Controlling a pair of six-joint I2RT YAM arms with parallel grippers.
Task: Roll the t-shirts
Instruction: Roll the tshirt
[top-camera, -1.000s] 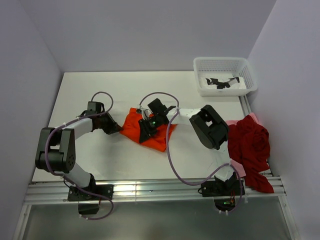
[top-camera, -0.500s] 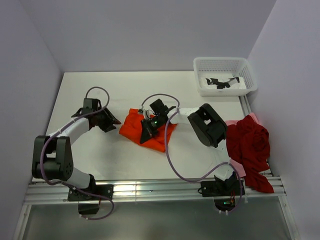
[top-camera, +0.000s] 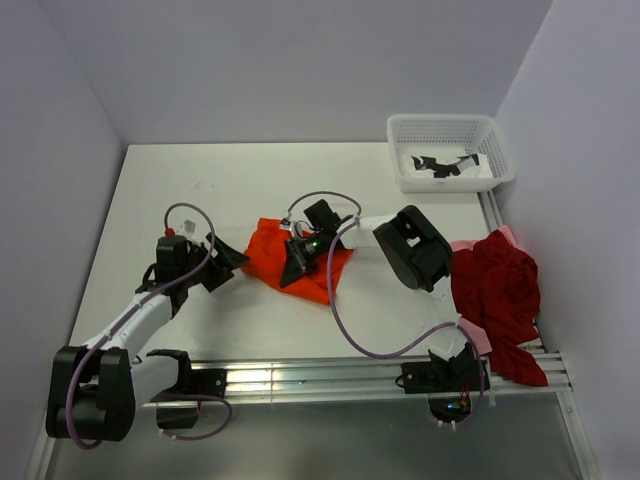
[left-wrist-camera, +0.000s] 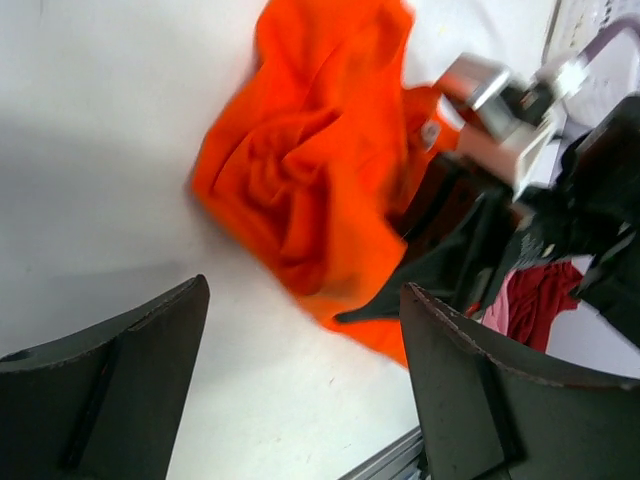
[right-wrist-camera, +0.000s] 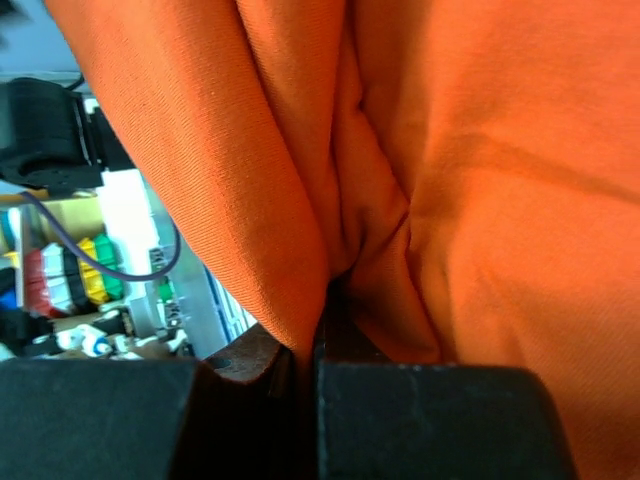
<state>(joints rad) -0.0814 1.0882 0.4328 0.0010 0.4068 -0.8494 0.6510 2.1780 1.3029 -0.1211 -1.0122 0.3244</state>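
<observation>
Crumpled orange t-shirt (top-camera: 268, 252), apparently lying diagonally

Looked down from high and behind over the whole desk (top-camera: 250, 180). From the left wrist, faced the orange t-shirt (left-wrist-camera: 300, 180) across bare desk, fairly near. From the right wrist, pressed close against that same shirt, shared by all three.

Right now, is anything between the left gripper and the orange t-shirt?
Nothing visible. Only bare table lies between the open left gripper and the near edge of the orange t-shirt. The right gripper is shut on the shirt's other side, out of that path.
</observation>
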